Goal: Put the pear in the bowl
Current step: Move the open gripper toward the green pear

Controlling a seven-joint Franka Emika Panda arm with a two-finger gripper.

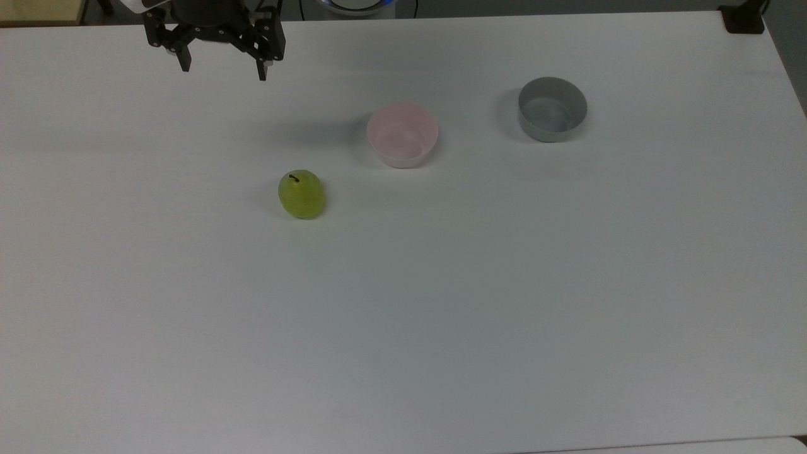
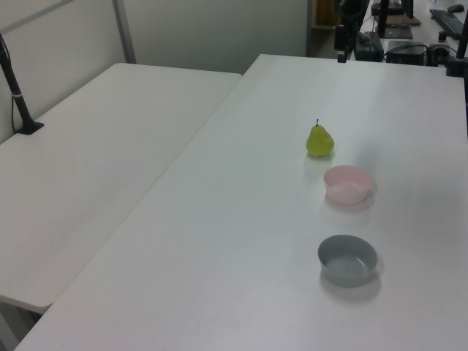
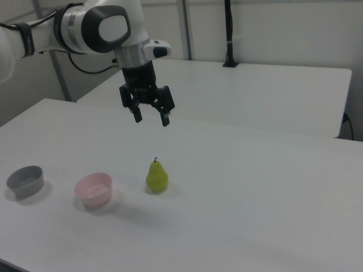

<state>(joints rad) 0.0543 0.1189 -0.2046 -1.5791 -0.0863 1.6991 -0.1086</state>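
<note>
My gripper (image 3: pixel 151 119) looks like matt black plastic, and the arm (image 3: pixel 102 28) behind it wears a smooth, glossy white shell. The table (image 1: pixel 441 302) under me is a smooth white sheet with a dull, even finish. The pear (image 1: pixel 302 195) has a waxy yellow-green skin with a faint sheen. The bowl (image 1: pixel 402 135) looks like smooth pale pink plastic, slightly translucent; the grey bowl (image 1: pixel 552 109) looks like matt plastic.

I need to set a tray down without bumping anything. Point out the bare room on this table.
The whole near half of the table, below the pear in the top view, is bare. So is the stretch at the top view's right beyond the grey bowl. It is tightest between the pear and the pink bowl.
</note>
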